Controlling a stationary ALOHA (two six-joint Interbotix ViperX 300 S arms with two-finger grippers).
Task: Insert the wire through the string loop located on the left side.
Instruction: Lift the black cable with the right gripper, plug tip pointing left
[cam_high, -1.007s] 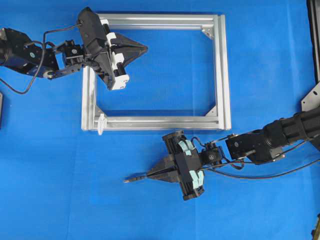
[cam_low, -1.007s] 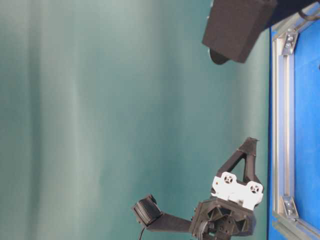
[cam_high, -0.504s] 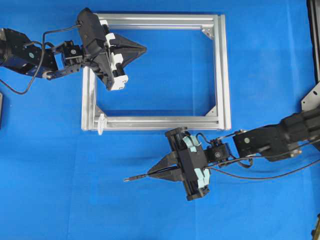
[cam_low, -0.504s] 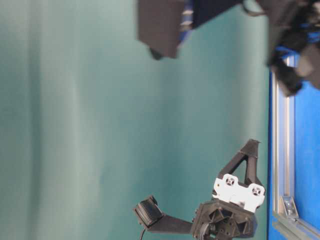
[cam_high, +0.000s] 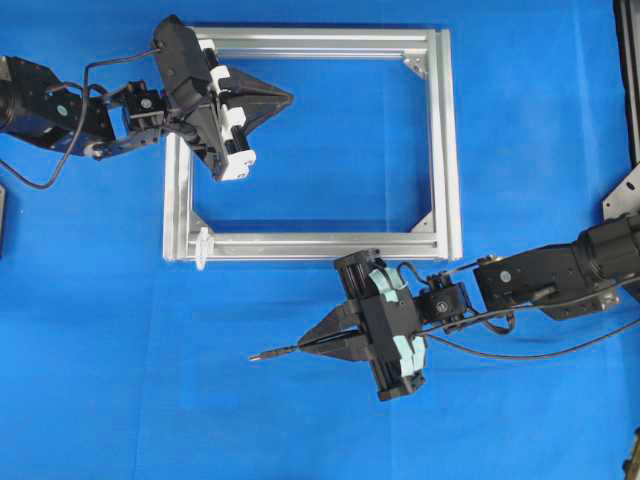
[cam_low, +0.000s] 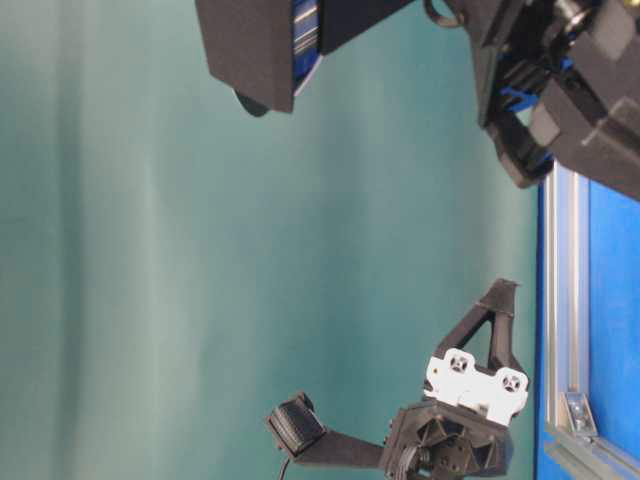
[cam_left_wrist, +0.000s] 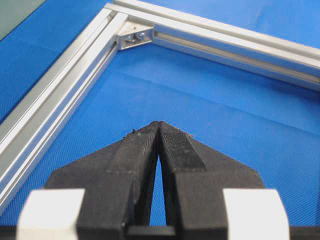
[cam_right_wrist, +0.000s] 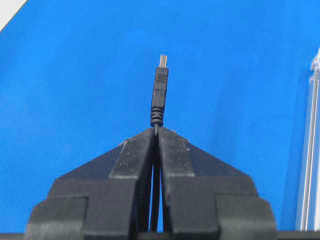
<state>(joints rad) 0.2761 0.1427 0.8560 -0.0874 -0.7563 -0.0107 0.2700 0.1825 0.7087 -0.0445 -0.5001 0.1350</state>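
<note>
Wire (cam_high: 275, 351) pinched in the right gripper (cam_high: 303, 346), plug tip poking out front, below the frame (cam_high: 443, 140). String loop (cam_high: 202, 246) at frame's lower-left corner, well apart from plug. Left gripper (cam_high: 287, 98) closed, empty, over the frame's upper left.

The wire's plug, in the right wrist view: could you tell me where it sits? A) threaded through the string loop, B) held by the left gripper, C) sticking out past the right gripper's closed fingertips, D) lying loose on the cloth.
C: the wire sticks out beyond the closed right gripper.
</note>
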